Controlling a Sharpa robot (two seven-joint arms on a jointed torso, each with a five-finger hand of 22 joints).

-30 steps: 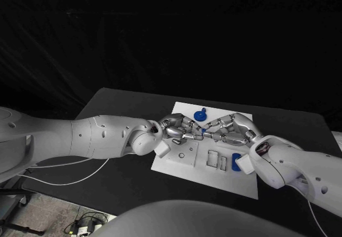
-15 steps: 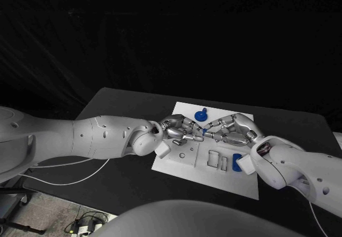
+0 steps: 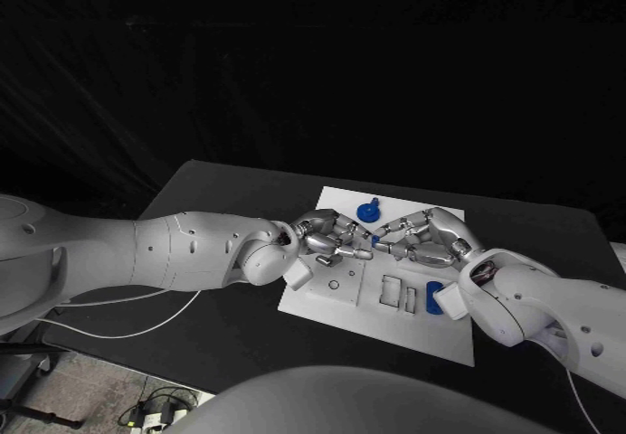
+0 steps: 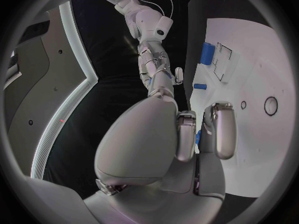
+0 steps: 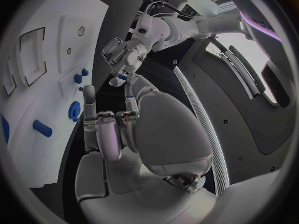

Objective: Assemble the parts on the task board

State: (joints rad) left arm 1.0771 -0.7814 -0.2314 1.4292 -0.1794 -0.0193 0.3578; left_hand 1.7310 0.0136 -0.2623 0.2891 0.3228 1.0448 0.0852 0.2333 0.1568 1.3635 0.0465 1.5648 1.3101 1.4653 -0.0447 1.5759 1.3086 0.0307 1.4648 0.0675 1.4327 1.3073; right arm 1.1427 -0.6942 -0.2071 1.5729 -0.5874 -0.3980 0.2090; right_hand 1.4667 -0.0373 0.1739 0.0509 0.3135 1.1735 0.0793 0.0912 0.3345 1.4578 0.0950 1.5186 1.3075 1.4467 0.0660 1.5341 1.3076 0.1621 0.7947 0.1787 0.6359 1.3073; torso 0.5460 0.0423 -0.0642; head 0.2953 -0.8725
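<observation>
The white task board [image 3: 378, 312] lies in the middle of the table. Above its far half my left hand [image 3: 327, 237] and right hand [image 3: 424, 237] meet fingertip to fingertip. A small blue part [image 3: 377, 239] is pinched between them. In the left wrist view blue [image 4: 198, 137] shows between my left hand's [image 4: 187, 139] fingers, and the right hand [image 4: 161, 79] also has blue at its tips. In the right wrist view the right hand [image 5: 131, 134] faces the left hand [image 5: 123, 55]. A round blue part [image 3: 368, 212] stands at the board's far end.
Another blue part [image 3: 433, 297] stands in the board beside rectangular slots [image 3: 393, 291], close under my right wrist. Several blue parts [image 5: 74, 110] lie on the board [image 5: 31, 84] in the right wrist view. A white cable [image 3: 118, 330] trails off the table's left edge.
Both hands stay together over the board. The right hand's fingers are still closed around the small blue part.
</observation>
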